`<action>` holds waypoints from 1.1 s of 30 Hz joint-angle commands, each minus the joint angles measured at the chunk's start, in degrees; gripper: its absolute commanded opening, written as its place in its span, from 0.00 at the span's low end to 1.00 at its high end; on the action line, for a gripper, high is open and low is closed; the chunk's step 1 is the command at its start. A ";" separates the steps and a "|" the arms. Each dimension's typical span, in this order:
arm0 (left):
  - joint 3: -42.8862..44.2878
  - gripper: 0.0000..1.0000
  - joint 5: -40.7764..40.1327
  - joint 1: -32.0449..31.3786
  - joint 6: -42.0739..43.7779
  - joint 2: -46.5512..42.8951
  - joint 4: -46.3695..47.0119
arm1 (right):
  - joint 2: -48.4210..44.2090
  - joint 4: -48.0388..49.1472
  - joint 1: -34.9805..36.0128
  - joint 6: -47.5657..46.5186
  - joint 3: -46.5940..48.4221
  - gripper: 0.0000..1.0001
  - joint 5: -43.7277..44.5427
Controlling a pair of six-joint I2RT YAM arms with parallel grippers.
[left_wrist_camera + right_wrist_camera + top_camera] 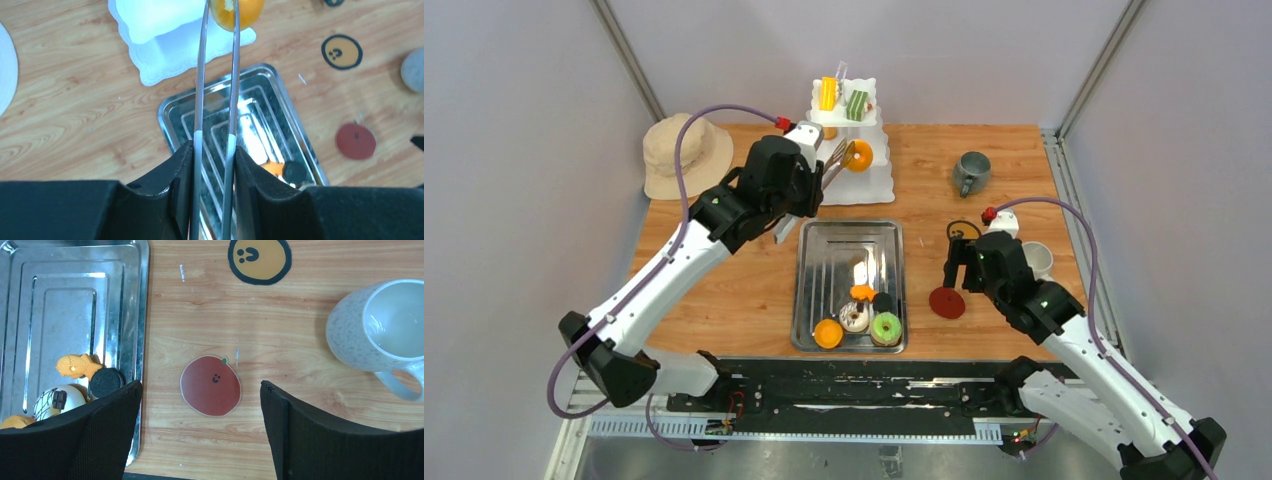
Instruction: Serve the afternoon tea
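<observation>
Top external view: orange donut (859, 155) pinched between the tips of metal tongs (837, 158), upper centre of the frame, over a lower tier of the white tiered stand (871, 186); touching that tier or not, hard to say from here. Tongs clamped in the left gripper (212, 150), fingers pressed against both tong arms in the left wrist view, donut only half visible at the top edge there.

On the stand's top tier, yellow pastry (827, 93) and green pastry (856, 104) side by side.

Below the stand, at centre frame, steel tray (802, 270) flat on the counter (744, 300), its lower end crowded:
- orange fish-shaped pastry (862, 292)
- black cookie (884, 302) just beside the fish
- white donut (855, 317) with dark chocolate lines
- green donut (886, 327)
- second orange donut (828, 333) at the tray's lower left corner

Grey mug (971, 172) upright at upper right, well apart from the tray. White mug (370, 330) at the right edge of the right wrist view, speckled, handle toward the lower right.

Right gripper (200, 386) spread wide, holding nothing, hovering above a red apple-faced coaster (210, 390) lying flat between tray and white mug. Yellow smiley coaster (259, 260) at the top of that view. Beige hat (686, 155) at upper left of the top external view, near the counter's edge.
</observation>
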 commanded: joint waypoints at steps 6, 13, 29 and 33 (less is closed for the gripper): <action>0.15 0.00 -4.26 -0.33 -13.49 5.18 15.76 | -3.19 -5.25 0.36 1.32 1.04 0.86 4.25; -4.80 0.00 -4.48 -0.26 -23.14 5.52 21.61 | -4.60 -6.88 0.36 1.34 0.97 0.86 5.06; -16.06 0.00 -3.95 -0.26 -37.33 6.42 34.46 | -5.41 -8.10 0.36 1.99 0.40 0.87 5.50; -17.98 0.00 -5.56 -0.26 -39.40 7.36 39.18 | -5.58 -8.58 0.33 2.10 0.39 0.87 5.50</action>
